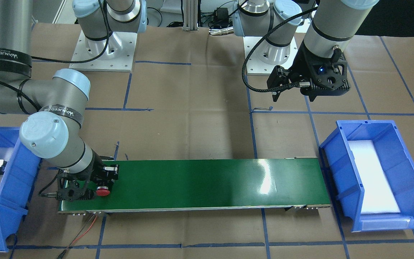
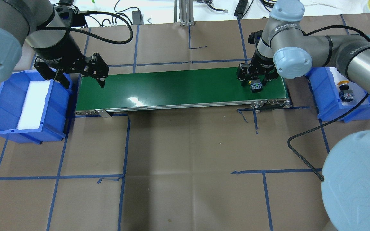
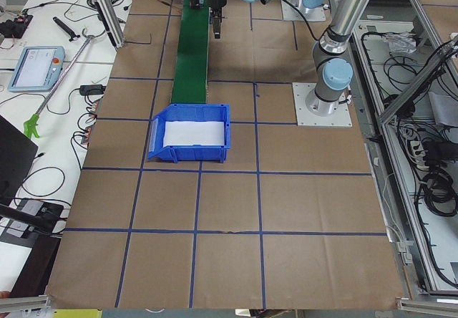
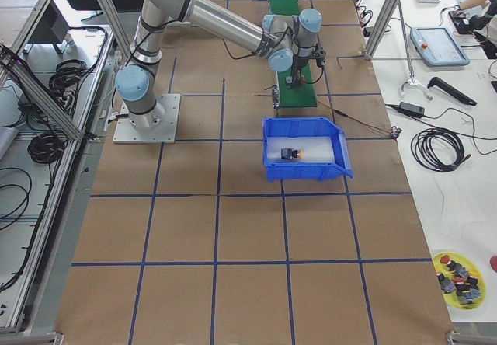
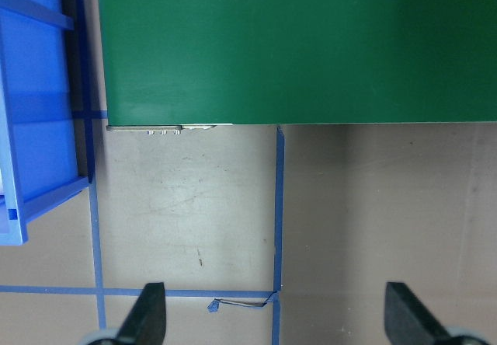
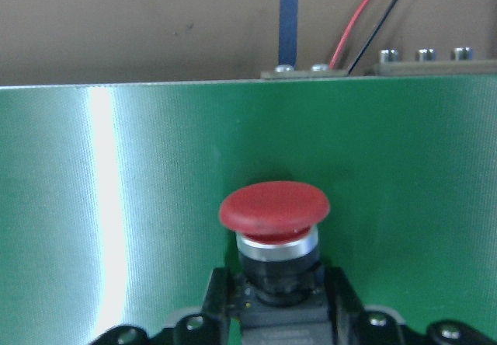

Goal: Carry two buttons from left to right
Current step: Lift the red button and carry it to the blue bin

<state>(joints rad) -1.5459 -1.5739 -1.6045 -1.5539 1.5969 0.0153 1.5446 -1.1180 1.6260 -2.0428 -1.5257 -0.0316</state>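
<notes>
Brown paper covers the counter (image 2: 185, 144), ruled into big squares by blue tape lines (image 2: 127, 141). Across the middle sits a long green conveyor (image 2: 178, 89), glare on its belt. At each end a blue bin rests on the paper, the left bin (image 2: 5, 96) close to the belt end, the right bin (image 2: 324, 96) just off the other. Behind, a metal base plate (image 3: 304, 117) is bolted down.

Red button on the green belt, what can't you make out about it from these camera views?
Right wrist view: the bottom edge cuts off the body of the red button, so finger contact is unclear.
Front-facing view: the right gripper covers all but its cap.
Overhead view: too small to tell whether it rests on the green belt or hangs above it.
Side views: too small to pick out.
</notes>
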